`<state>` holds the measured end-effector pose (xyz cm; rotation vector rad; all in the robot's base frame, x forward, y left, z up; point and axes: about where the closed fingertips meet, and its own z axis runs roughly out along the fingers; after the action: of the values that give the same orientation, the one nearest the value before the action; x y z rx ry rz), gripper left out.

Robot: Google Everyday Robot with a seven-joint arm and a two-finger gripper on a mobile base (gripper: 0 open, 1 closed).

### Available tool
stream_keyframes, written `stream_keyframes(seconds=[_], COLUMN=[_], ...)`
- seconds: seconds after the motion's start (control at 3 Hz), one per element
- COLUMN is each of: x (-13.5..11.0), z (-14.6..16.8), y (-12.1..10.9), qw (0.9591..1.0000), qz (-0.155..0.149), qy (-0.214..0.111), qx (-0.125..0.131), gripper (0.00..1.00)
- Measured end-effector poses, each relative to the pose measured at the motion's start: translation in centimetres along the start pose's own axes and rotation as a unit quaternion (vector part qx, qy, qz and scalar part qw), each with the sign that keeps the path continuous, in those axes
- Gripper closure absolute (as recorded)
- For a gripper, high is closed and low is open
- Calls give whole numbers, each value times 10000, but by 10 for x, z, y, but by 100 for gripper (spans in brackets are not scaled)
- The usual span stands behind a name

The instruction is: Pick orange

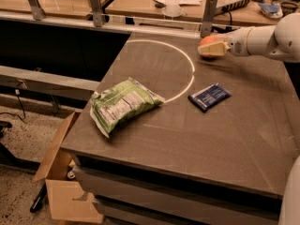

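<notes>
Gripper [212, 49] reaches orange [207, 41] — at dark table's [225, 139] far edge.

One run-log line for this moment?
end effector: at the orange, near far edge of table | grasp: cannot be told | green snack bag, blue packet: apart, nearer camera

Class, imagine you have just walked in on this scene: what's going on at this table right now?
A robot's white arm reaches in from the right, and its claw is at the small round orange fruit near the far edge of the dark table. Whether it already grips the fruit cannot be told. A crumpled green snack bag and a flat dark blue packet lie nearer the front, well apart from the claw.
</notes>
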<state>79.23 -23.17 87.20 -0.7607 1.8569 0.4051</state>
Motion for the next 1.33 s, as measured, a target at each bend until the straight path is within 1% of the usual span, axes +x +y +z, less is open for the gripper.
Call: stream_keyframes(seconds=[0.33,0.67,1.0,1.33], x=[-1,-14,-44,-73], z=[-2,-14,-34,-54], y=[6,16,32,60], qw=[10000,9995,9966,9903], qz=[-35,-120,-281,-570], qy=[-9,-215,-653,-874], qx=[-77,-184,-407,-921], gripper=[62,86,100,100])
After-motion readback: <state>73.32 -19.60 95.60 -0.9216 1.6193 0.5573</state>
